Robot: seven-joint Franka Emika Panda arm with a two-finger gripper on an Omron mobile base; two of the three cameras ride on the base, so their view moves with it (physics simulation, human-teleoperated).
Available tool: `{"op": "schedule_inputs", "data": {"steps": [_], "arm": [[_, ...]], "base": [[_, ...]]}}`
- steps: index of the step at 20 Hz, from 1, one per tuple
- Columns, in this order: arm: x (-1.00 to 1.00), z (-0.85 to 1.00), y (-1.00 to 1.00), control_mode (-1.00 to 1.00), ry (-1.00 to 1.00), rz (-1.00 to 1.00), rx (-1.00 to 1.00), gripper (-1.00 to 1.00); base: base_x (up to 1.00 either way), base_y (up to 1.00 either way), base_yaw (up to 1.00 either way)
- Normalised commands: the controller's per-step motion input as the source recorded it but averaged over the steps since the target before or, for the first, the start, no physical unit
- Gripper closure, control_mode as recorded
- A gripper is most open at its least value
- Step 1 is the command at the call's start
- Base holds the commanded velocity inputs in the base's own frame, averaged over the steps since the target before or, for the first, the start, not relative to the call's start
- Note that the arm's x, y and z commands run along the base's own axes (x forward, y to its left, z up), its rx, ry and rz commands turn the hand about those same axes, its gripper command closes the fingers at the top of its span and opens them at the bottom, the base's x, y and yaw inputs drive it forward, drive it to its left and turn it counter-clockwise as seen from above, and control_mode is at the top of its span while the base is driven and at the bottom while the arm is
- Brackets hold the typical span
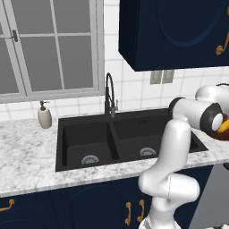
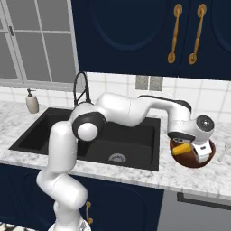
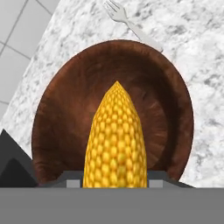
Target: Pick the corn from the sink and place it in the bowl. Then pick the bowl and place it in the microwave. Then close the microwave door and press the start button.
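My gripper [image 3: 114, 177] is shut on the corn [image 3: 116, 140], a yellow cob that points away from the hand between the two dark fingertips [image 3: 72, 180]. Right below it lies the round reddish-brown bowl [image 3: 57, 100], on the marble counter to the right of the sink [image 2: 113, 140]. In the right base view the corn [image 2: 182, 149] hangs just over the bowl [image 2: 191, 161], with the gripper [image 2: 188, 151] leaning down into it. The left base view shows the corn [image 1: 222, 128] at the far right edge. Both basins of the black sink [image 1: 125, 138] are bare.
A silver fork [image 3: 131, 24] lies on the counter just beyond the bowl. The black gooseneck tap [image 2: 82, 88] stands behind the sink, and a soap dispenser [image 2: 32, 101] is at its far left. Navy cabinets [image 2: 135, 36] hang overhead.
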Motion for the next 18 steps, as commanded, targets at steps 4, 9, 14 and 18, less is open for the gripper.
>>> {"op": "schedule_inputs", "data": {"steps": [4, 9, 14, 18], "arm": [[0.19, -0.27, 0.40, -1.00, 0.10, 0.00, 0.00, 1.00], [0.23, 0.59, -0.19, -1.00, 0.06, 0.00, 0.00, 1.00], [0.41, 0.31, -0.36, -1.00, 0.02, -0.02, 0.00, 1.00], [0.29, 0.00, -0.35, -1.00, 0.00, -0.06, 0.00, 1.00]], "base": [[0.00, 0.00, 0.00], [0.00, 0.00, 0.00], [0.00, 0.00, 0.00], [0.00, 0.00, 0.00]]}}
